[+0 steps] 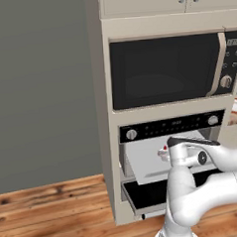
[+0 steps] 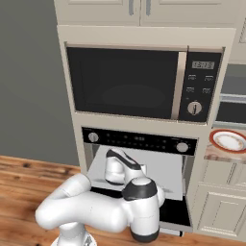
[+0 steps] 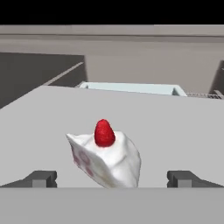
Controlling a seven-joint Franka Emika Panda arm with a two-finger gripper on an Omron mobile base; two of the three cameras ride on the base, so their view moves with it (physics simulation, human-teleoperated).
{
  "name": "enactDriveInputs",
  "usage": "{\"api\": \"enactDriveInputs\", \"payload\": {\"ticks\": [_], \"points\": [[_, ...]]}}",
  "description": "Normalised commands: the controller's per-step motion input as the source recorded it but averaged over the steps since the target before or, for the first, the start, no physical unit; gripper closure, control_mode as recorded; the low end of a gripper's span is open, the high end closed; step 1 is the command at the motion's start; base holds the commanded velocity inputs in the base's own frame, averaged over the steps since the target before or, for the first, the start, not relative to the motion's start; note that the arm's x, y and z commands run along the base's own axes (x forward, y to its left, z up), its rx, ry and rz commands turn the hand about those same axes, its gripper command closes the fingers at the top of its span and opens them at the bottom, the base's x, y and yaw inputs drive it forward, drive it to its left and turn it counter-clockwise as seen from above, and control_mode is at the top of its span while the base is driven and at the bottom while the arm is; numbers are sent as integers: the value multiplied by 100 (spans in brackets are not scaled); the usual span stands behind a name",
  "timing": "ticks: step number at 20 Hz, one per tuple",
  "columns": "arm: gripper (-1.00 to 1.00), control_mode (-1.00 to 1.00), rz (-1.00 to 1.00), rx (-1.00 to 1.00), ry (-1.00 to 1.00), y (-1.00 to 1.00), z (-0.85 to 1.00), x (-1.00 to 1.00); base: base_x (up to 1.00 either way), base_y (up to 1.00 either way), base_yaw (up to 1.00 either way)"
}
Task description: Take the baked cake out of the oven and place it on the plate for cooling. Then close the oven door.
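One readable label: microwave (image 2: 129,84) clock (image 2: 202,65), digits blurred; fingers (image 3: 112,178) spread round cake (image 3: 106,157).

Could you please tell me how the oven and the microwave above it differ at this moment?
The oven stands open, its door dropped down and its grey tray drawn out with the cake on it; the microwave is shut. The oven's controls run in a strip along its top with a silver knob at each end; the microwave's sit in a panel down its right side under a clock. Both are black-fronted and built into the same cream cabinet.
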Motion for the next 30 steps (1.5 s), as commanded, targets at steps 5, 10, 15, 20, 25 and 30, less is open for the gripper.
{"api": "enactDriveInputs", "payload": {"ticks": [5,10,15,20,25,30], "points": [[-100,-100,4,0,-3,0,-16,0,0,0,0],[-100,-100,3,0,-3,0,-7,8,0,0,0],[-100,-100,0,0,0,0,0,18,0,0,0],[-100,-100,1,0,0,0,-1,13,0,0,0],[-100,-100,0,0,0,0,-3,8,0,0,0],[-100,-100,1,0,0,0,-8,9,0,0,0]]}}
